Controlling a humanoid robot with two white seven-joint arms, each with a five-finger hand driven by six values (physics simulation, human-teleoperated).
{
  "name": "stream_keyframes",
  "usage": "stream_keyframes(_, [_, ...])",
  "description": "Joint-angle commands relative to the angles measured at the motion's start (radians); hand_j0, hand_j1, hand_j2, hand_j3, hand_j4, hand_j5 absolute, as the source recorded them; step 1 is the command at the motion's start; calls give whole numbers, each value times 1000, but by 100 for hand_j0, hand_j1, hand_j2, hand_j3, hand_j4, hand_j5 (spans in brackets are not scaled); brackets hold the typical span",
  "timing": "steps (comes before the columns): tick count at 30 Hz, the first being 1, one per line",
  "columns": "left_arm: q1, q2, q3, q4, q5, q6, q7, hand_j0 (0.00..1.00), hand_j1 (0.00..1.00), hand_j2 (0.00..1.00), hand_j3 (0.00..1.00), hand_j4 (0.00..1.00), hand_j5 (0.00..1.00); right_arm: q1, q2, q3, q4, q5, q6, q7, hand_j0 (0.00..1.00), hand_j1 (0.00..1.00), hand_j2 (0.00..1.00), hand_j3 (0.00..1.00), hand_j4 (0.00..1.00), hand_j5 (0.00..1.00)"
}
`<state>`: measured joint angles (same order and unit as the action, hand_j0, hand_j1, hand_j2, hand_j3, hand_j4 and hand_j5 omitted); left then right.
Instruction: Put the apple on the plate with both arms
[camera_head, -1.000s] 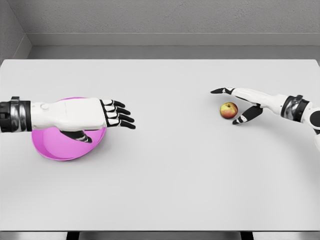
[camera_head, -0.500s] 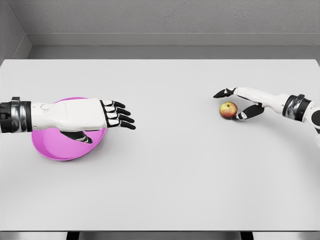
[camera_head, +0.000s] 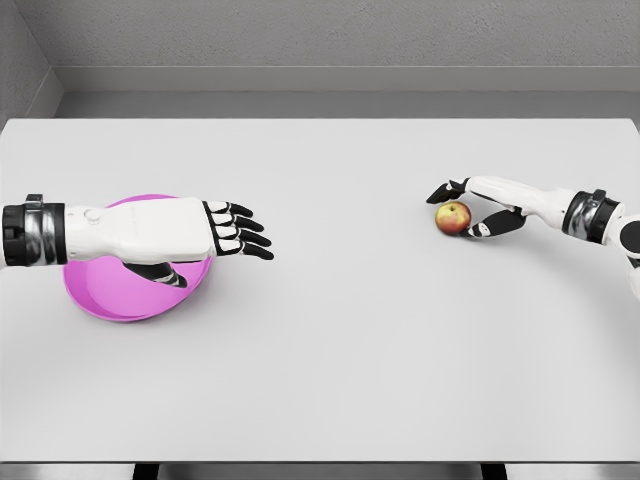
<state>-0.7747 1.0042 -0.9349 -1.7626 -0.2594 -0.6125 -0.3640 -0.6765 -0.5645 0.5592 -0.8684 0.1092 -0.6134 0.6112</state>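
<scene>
From the head view, you had the apple (camera_head: 454, 217) resting on the table (camera_head: 340, 350) toward its right edge, nearer the far edge than the near edge. Your right hand (camera_head: 466, 209) was closed in around the apple: the black fingertips (camera_head: 441, 189) curved over its far side and the thumb sat at its near right side, touching or almost touching the fruit. I could not tell from this view whether the grip was firm or the apple had left the table; it looked to sit on the surface, so I judged the grasp as just being made rather than finished.

The plate (camera_head: 125, 290), a shallow pink dish, lay near the left edge of the table, well apart from the apple. Your left hand (camera_head: 205, 235) hovered over the plate's right half, palm down, with the fingers spread loosely and stretched toward the middle of the table, holding nothing. The left forearm covered much of the plate's far rim, but the part that showed held no fruit.

As for progress, you were at an early stage. Nothing had been delivered: the apple was on the right side, the plate on the left. What remained, by my judgement, was to secure and lift the apple, carry it toward the middle of the table, pass it to the waiting left hand, and have that hand set it down on the plate.
</scene>
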Motion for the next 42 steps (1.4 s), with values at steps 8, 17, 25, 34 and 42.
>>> stream_keyframes(8, [0,1,1,0,6,2,0,100,100,100,100,100,100,0,0,-1,0,-8,3,0,70,70,70,70,70,70])
stream_keyframes(17, [0,1,-1,0,6,2,0,100,100,100,100,100,100,0,-3,-4,-1,-9,3,0,63,63,63,63,63,63])
stream_keyframes(25, [-2,2,1,0,6,2,0,100,100,100,100,100,100,0,-2,-5,-3,-16,3,0,60,60,60,60,60,60])
stream_keyframes(34, [-2,2,1,0,6,2,0,100,100,100,100,100,100,0,2,-7,-3,-19,3,0,55,55,55,55,55,55])
stream_keyframes(42, [0,2,1,0,6,2,0,100,100,100,100,100,100,0,2,-8,-8,-23,3,0,51,51,51,51,51,51])
